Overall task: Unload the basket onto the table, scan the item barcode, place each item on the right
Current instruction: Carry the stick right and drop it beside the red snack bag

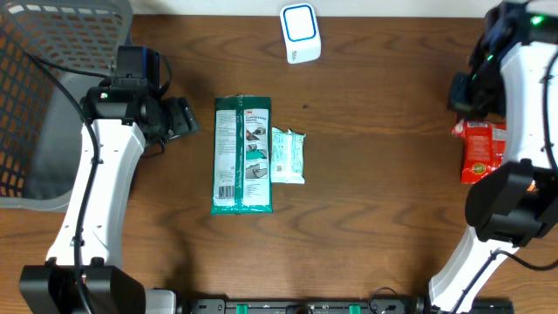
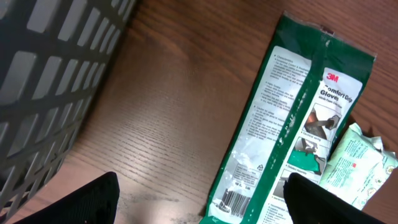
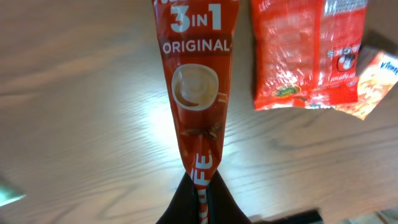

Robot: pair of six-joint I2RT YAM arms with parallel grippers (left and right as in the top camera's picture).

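Observation:
My right gripper (image 3: 198,180) is shut on the lower end of a red "3 in 1 Original" coffee sachet (image 3: 196,81), which hangs above the table. In the overhead view that gripper (image 1: 468,91) is at the far right, and the arm hides the sachet. The white and blue scanner (image 1: 300,33) stands at the back centre. My left gripper (image 2: 202,205) is open, its fingers (image 2: 68,202) spread above the table beside a green glove pack (image 2: 292,124), where a barcode (image 2: 231,200) shows. In the overhead view the left gripper (image 1: 180,118) is just left of that pack (image 1: 242,154).
A grey mesh basket (image 1: 52,78) fills the back left corner. A small white and green packet (image 1: 288,155) lies against the glove pack's right side. A red snack packet (image 1: 482,150) lies at the right, partly over an orange one (image 3: 376,81).

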